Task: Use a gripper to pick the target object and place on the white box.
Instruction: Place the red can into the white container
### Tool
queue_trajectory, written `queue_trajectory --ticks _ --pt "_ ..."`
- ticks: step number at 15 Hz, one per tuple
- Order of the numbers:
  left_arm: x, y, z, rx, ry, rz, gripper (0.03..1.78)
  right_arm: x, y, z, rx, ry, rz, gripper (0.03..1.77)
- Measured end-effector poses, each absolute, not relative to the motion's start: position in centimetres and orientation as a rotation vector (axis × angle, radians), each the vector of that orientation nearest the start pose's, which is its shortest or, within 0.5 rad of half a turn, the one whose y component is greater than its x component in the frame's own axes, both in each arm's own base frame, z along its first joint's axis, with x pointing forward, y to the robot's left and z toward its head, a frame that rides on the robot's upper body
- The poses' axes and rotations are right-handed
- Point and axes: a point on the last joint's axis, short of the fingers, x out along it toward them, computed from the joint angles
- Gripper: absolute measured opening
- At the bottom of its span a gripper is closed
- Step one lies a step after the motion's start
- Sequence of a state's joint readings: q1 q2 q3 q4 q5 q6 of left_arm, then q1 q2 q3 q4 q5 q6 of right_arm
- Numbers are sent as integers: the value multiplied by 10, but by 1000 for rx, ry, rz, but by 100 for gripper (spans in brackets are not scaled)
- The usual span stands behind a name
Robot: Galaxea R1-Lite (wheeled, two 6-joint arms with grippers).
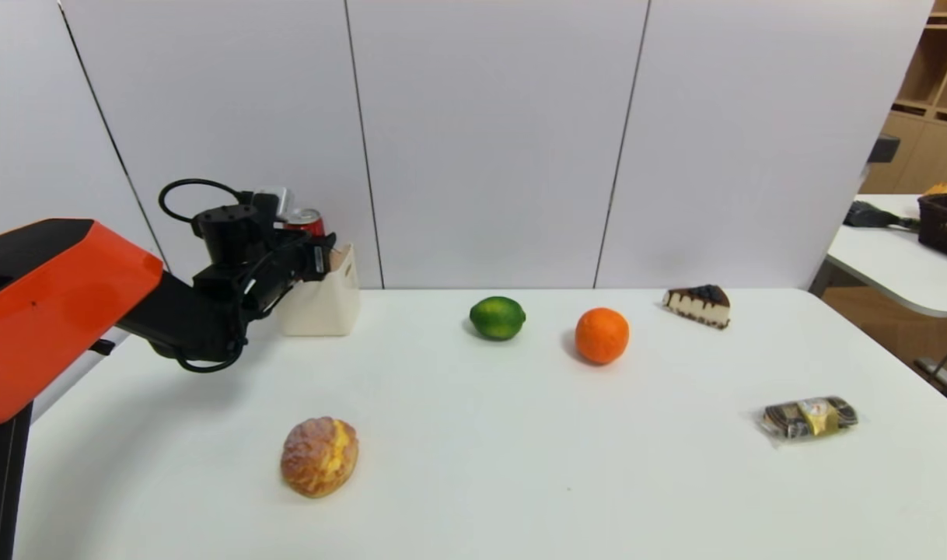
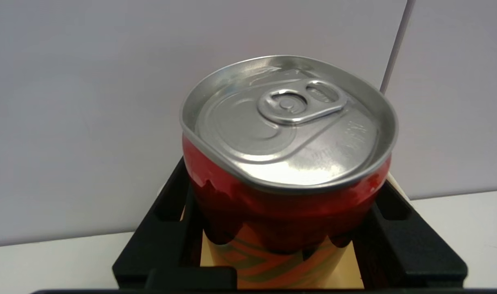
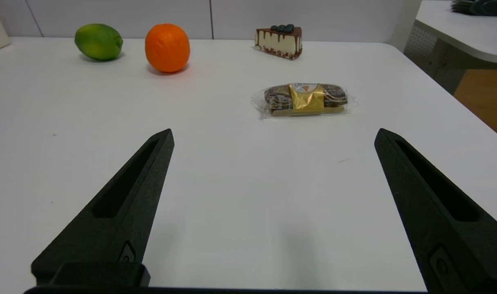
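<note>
Red soda can (image 2: 287, 163) pinched upright between left gripper (image 2: 289, 241) fingers, held right at the white box (image 1: 323, 299), far left of table (image 1: 520, 467) by the wall. Placing step, near the end by the look. Next: settle can level on box, then spread fingers and back off. Right gripper (image 3: 273, 204) parked low, fingers spread. Lime (image 1: 497, 317), orange (image 1: 602, 335), cake slice (image 1: 698, 305), wrapped snack (image 1: 808, 417), cream puff (image 1: 319, 456) well apart; nothing obstructing.

Claw hides can (image 1: 305, 221) body (mostly).
</note>
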State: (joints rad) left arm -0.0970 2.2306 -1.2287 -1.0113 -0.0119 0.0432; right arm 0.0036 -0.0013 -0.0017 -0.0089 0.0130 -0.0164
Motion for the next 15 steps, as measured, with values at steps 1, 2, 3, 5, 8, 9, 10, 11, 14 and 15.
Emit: queue_trajectory --ticks 1,2,3,5,8,9,10,11,14,15 --pt "442 -43 131 41 -10 -114 98 -23 0 77 -16 -12 17 170" --pt "442 -43 131 42 -10 -118 98 -23 0 77 -16 -12 16 170" --pt "443 -43 131 42 -11 -119 98 -23 0 77 -16 -12 16 170" --pt "443 -43 130 41 -11 -119 98 -23 0 77 -16 -12 18 170" --pt "444 -43 130 40 -14 -118 98 -23 0 77 -16 -12 16 170" --pt "445 -42 131 41 -16 -116 98 -23 0 77 -16 -12 16 170" --pt "445 -41 131 41 -17 -114 98 -23 0 77 -16 -12 17 170" --pt "445 -41 131 40 -18 -113 98 -23 0 77 -16 -12 17 170" --pt "445 -40 132 39 -25 -111 116 -23 0 77 -16 -12 17 170" --pt "445 -40 132 40 -23 -111 122 -23 0 77 -16 -12 17 170"
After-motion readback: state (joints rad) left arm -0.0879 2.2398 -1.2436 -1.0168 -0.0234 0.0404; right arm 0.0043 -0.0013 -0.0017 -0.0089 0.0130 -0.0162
